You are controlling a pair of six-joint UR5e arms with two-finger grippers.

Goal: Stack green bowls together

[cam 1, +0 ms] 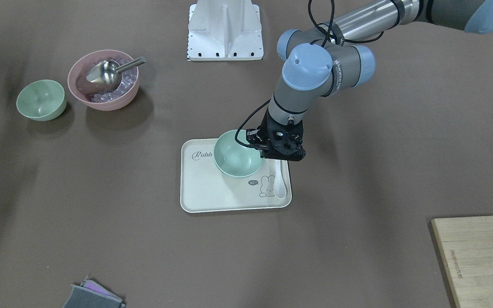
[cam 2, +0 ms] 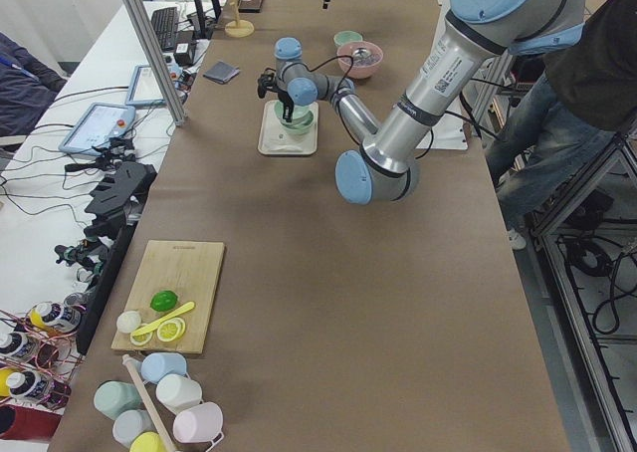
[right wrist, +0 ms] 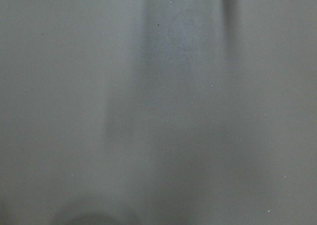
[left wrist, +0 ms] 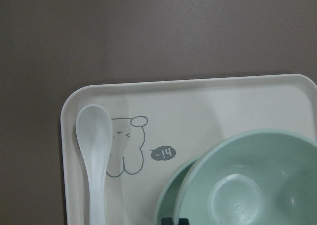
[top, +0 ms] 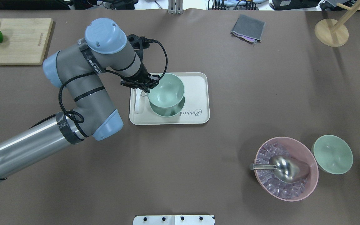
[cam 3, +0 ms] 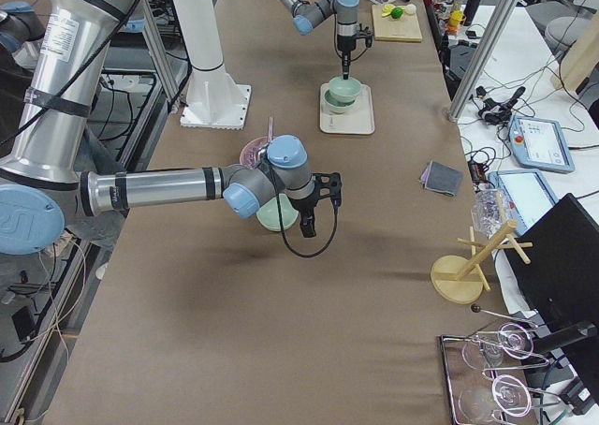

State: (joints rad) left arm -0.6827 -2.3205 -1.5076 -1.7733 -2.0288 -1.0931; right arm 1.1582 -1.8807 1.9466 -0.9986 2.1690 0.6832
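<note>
Green bowls are my job here, three alike, pale mint and deep-sided. The held bowl (top: 166, 90) hangs from my left claw (top: 147, 89), which is pinched on its rim at the side nearest my arm. It sits above the second bowl (top: 167, 112), which rests on the rabbit tray (top: 198, 93). The two are offset rather than centred, and I can't tell whether they touch. The third bowl (top: 333, 154) stands on the table (top: 230, 140) just beside the pink bowl (top: 313, 170) with its metal scoop (top: 284, 167), well apart from the tray. My right claw (cam 3: 309, 227) hovers near that one. Whether it is open or closed, I can't tell.

These bowls look light and stiff, smooth matte plastic I'd guess, so not fragile. The thin rim is the only real hold, with one finger inside the wall and one outside. A one-sided pinch like that lets the bowl tilt or swing, so I'd go gently. The rounded sides should help it settle into the nest once it is roughly centred. A white spoon (left wrist: 94, 150) lies on the tray beside the bowls, apart from them.
</note>
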